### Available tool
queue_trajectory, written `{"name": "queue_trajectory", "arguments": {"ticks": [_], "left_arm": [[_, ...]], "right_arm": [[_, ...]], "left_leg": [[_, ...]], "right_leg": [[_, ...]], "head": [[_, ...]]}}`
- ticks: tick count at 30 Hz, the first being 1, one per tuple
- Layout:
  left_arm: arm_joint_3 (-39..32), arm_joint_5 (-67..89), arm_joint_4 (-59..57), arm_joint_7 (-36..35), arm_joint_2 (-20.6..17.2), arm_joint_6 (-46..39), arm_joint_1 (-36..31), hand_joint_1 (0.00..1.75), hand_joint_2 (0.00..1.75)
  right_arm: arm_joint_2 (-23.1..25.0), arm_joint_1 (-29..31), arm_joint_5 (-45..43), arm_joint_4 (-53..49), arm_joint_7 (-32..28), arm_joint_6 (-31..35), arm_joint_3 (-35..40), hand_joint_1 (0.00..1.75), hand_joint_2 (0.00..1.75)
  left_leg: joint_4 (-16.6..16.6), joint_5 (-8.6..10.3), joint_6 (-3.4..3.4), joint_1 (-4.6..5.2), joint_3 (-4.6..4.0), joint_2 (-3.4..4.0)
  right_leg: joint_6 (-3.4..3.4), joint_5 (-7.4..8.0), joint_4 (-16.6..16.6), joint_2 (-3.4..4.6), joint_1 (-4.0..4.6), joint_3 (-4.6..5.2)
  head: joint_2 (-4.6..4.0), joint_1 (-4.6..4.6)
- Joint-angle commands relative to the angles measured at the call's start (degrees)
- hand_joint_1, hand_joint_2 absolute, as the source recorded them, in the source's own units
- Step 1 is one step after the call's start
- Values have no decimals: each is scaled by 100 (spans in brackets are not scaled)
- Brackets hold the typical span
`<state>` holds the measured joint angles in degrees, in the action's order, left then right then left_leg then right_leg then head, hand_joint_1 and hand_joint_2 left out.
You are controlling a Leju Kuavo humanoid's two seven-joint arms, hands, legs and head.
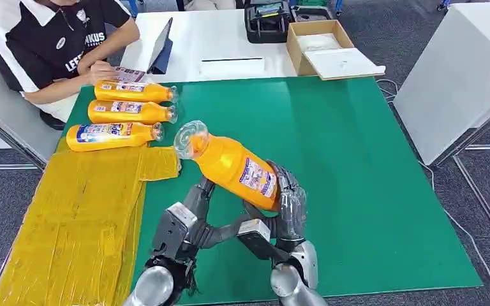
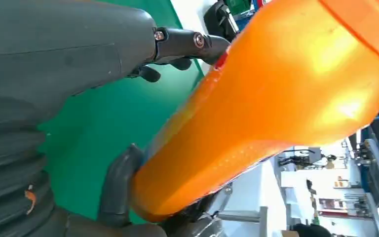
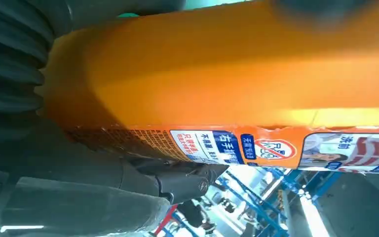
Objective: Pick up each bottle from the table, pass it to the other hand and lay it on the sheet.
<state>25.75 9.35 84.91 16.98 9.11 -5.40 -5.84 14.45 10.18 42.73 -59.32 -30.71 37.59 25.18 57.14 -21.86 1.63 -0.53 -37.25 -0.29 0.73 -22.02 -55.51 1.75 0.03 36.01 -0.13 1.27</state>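
Observation:
An orange bottle (image 1: 236, 167) with a clear cap hangs tilted above the green mat (image 1: 357, 191), cap pointing to the far left. My right hand (image 1: 288, 205) grips its base end, fingers wrapped round the labelled body (image 3: 227, 74). My left hand (image 1: 199, 194) reaches up under the neck end. In the left wrist view its thumb (image 2: 118, 182) and a finger (image 2: 190, 42) sit open on opposite sides of the bottle (image 2: 286, 108). The yellow sheet (image 1: 76, 217) lies at the left. Three more orange bottles (image 1: 131, 111) lie side by side at its far end.
A person in a black and white shirt (image 1: 51, 38) sits at the far left, one hand (image 1: 102, 73) close to the farthest bottle. Beyond the mat on the white table are a tablet (image 1: 161, 46), a cardboard box (image 1: 322, 48) and a black case (image 1: 268, 22).

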Motion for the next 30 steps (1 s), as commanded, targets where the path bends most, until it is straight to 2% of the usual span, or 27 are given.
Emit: {"name": "queue_trajectory", "arguments": {"ticks": [1,8,9,11,12,15,16,21,23,24,26,28,30], "left_arm": [[285,-319,-580,-34,-43,20,-511,0,175],[315,-405,-627,-25,-50,34,-572,0,175],[327,-436,-632,-17,-56,25,-591,0,175],[186,-1073,-764,-72,34,124,-675,0,175],[134,-1292,-812,-97,35,186,-716,0,175],[-30,-1894,-946,-49,42,184,-821,0,175],[-34,-1939,-952,-44,28,172,-838,0,175],[-59,-2099,-912,-52,-17,152,-854,0,175],[-91,-2271,-859,-14,-64,111,-859,0,175],[-168,-2415,-797,10,-85,127,-846,0,175],[-339,-2621,-647,69,-128,104,-817,0,175],[-519,-2772,-487,82,-155,86,-750,0,175],[-565,-2792,-464,87,-163,77,-738,0,175]], "right_arm": [[-103,352,172,569,41,241,550,175,175],[-110,393,166,630,18,241,599,175,175],[-109,399,214,637,15,241,610,175,175],[-57,476,204,848,-19,241,766,175,175],[-44,499,205,885,-25,241,799,175,175],[-28,554,294,1035,32,241,919,175,175],[-27,558,297,1053,51,241,933,175,175],[-43,564,273,1113,58,241,975,175,175],[-32,579,292,1194,94,241,980,175,175],[-26,589,279,1255,100,241,978,175,175],[-22,586,348,1335,137,241,930,175,175],[41,393,851,1306,74,241,529,175,175],[81,375,878,1397,3,241,431,175,175]], "left_leg": [[-3,-6,-9,5,29,-12],[0,-10,-9,6,34,-10],[-4,0,-7,3,15,-8],[-1,-11,-11,6,37,-10],[-3,0,-7,1,13,-5],[-3,-1,-7,2,14,-6],[3,-15,-14,9,45,-11],[-3,1,-7,2,14,-8],[1,-12,-13,7,46,-13],[-4,3,-6,4,16,-4],[0,-9,-11,6,40,-3],[-3,-3,-9,4,31,-5],[-5,2,-7,2,18,-2]], "right_leg": [[-4,-12,1,-27,-3,-33],[-5,-17,-1,-27,-3,-38],[-2,-6,3,-17,-1,-17],[-5,-18,-1,-27,-4,-41],[-2,-4,2,-13,0,-16],[-1,-4,2,-14,-1,-17],[-5,-23,-7,-33,-6,-49],[-1,-5,2,-16,-1,-17],[-5,-23,-3,-33,-4,-50],[-2,-6,1,-13,-3,-17],[-4,-18,-3,-22,-3,-42],[-2,-13,0,-20,-2,-34],[-1,-6,2,-13,-1,-21]], "head": [[0,0],[0,2],[0,0],[0,2],[0,0],[0,0],[0,0],[0,0],[0,0],[0,2],[0,4],[0,0],[0,2]]}}
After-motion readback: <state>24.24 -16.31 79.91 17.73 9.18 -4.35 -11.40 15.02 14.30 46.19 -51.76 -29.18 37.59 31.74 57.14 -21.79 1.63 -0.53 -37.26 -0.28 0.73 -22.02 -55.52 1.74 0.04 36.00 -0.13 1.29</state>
